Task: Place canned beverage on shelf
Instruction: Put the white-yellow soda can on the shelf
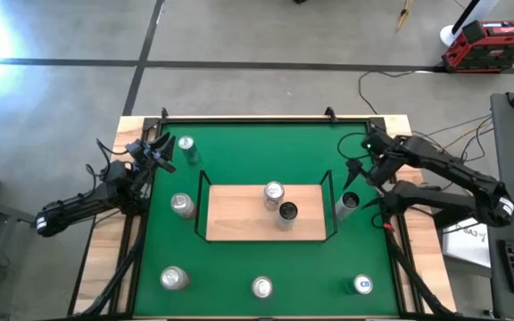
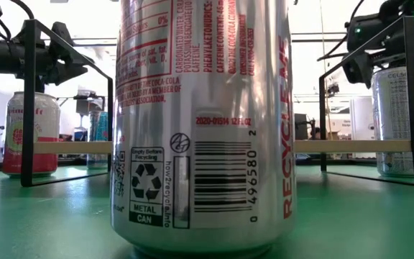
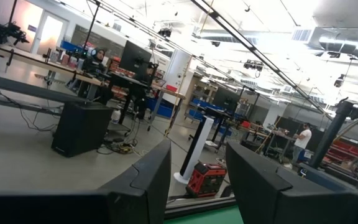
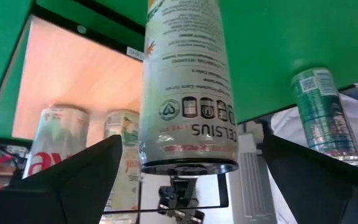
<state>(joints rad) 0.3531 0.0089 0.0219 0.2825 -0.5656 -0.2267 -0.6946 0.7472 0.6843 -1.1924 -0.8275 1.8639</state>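
Observation:
The shelf point(image 1: 239, 214) is a light-wood board with a black wire rail at the table's middle. Two cans point(image 1: 274, 193) point(image 1: 287, 212) stand upright on it. A white Celsius can point(image 1: 347, 204) stands upright on the green felt just right of the shelf. My right gripper point(image 1: 357, 171) is open beside this can, on its far side. In the right wrist view the can point(image 4: 188, 93) shows between the two spread fingers, apart from both. My left gripper point(image 1: 161, 149) is open and empty at the far left, next to a can point(image 1: 186, 146).
More cans stand upright on the felt: one left of the shelf point(image 1: 182, 205) and three along the near edge point(image 1: 174, 278) point(image 1: 262, 287) point(image 1: 362, 284). The middle near-edge can point(image 2: 207, 122) fills the low view. The shelf's wire rail point(image 1: 202, 209) rises around the board.

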